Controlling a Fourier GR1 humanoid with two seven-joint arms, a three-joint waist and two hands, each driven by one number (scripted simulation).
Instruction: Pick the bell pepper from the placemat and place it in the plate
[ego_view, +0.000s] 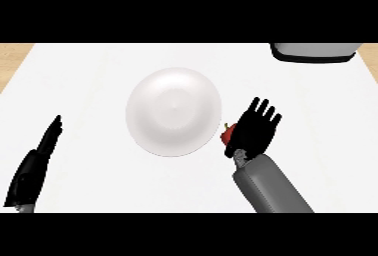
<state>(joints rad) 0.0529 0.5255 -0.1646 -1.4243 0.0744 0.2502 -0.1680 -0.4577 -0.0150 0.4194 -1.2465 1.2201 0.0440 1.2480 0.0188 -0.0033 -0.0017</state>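
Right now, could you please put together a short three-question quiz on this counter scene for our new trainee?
1. True or false: the bell pepper already lies in the plate.
2. Which hand is at the pepper? A) the left hand B) the right hand
3. Fill in: the pepper shows just off the plate's ______ rim, as seen in the head view.

Key
1. False: the red pepper sits beside the plate, with only a small part of it showing at the right hand's edge.
2. B: the left hand rests open near the view's left edge.
3. Right.
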